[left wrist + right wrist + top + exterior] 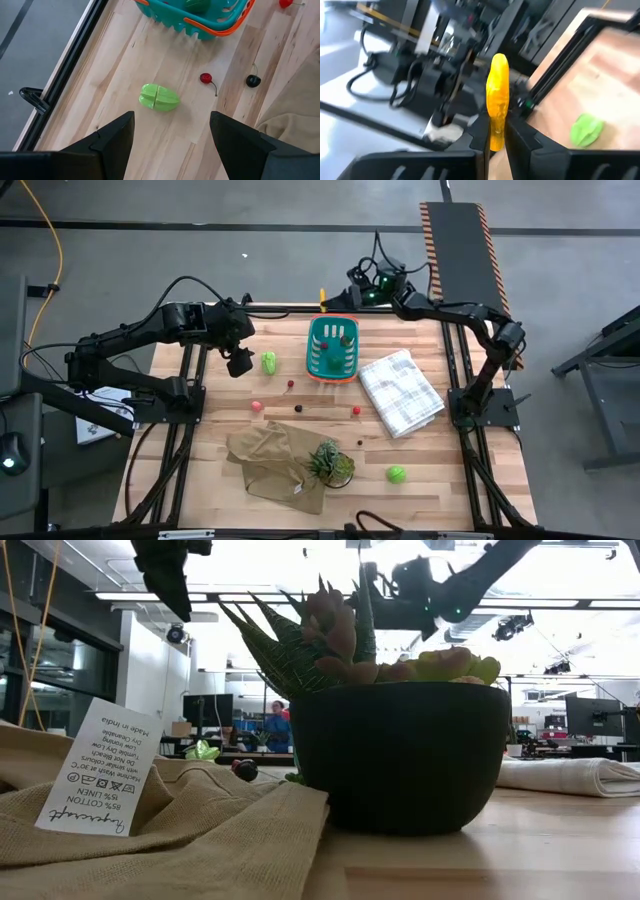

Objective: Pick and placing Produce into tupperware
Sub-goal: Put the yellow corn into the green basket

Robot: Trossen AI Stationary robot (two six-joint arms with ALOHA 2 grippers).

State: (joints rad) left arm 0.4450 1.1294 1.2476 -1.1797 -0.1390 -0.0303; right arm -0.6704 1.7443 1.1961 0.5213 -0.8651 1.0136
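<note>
The teal tupperware (pixel 332 347) stands at the table's far middle, with a dark green piece (pixel 340 332) inside. My right gripper (pixel 334 298) hangs over the table's far edge just behind it, shut on a yellow piece of produce (pixel 498 85). My left gripper (pixel 171 131) hovers open above the table, left of the tupperware. A light green lump (pixel 159 97) lies on the wood just ahead of its fingers. A red ball (pixel 205 78) and a dark ball (pixel 253 80) lie near that lump. Another light green lump (pixel 397 474) lies near the front right. My right gripper pinches the yellow piece by its one end (pixel 496 134) between its two fingers. The rest of the piece sticks out past the fingertips (pixel 481 131). The fingers lie about level and come from the table's right. The piece is lifted clear of the table.
A white checked cloth (pixel 400 392) lies right of the tupperware. A tan cloth (pixel 272 460) and a potted plant (pixel 331 463) sit near the front middle. Small red and dark balls (pixel 256 406) (pixel 356 410) are scattered mid-table. A striped ramp (pixel 462 250) lies beyond the far right corner.
</note>
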